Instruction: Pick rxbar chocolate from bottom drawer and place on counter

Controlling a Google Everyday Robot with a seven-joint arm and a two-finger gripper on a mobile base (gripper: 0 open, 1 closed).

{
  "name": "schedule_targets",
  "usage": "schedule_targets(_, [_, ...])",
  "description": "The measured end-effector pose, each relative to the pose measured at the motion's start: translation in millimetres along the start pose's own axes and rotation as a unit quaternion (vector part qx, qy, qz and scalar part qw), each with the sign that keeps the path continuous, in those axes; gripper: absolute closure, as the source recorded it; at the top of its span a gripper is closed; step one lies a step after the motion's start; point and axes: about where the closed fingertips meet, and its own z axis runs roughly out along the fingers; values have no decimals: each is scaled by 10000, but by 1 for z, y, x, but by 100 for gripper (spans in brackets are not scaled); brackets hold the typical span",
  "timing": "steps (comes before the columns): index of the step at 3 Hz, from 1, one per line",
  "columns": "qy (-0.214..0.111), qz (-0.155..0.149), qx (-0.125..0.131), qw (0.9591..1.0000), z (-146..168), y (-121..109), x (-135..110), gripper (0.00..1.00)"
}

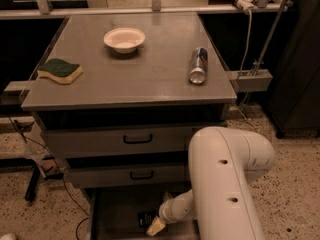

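The bottom drawer is pulled open at the base of the cabinet, a dark shallow tray. A small black rxbar chocolate lies flat on its floor near the front. My gripper reaches down into the drawer on the white arm, its pale fingertip right beside and touching or nearly touching the bar's right end. The counter is the flat grey cabinet top above.
On the counter lie a white bowl at the back, a green-and-yellow sponge at the left, and a can on its side at the right. Two upper drawers with black handles are closed. Cables hang at the left.
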Motion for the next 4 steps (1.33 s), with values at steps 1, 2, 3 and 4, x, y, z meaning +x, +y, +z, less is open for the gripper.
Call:
schedule_targets(1, [-81,-143,-33,9999,17,-6,-8,0])
schedule_targets(2, [-134,-430,-106,9989,32,-6,-23,0])
schedule_targets(3, [-178,-654,-244,9974,47,1,-30,0])
schedule_targets(4, [-135,-770,-411,9961,55,8,-22,0])
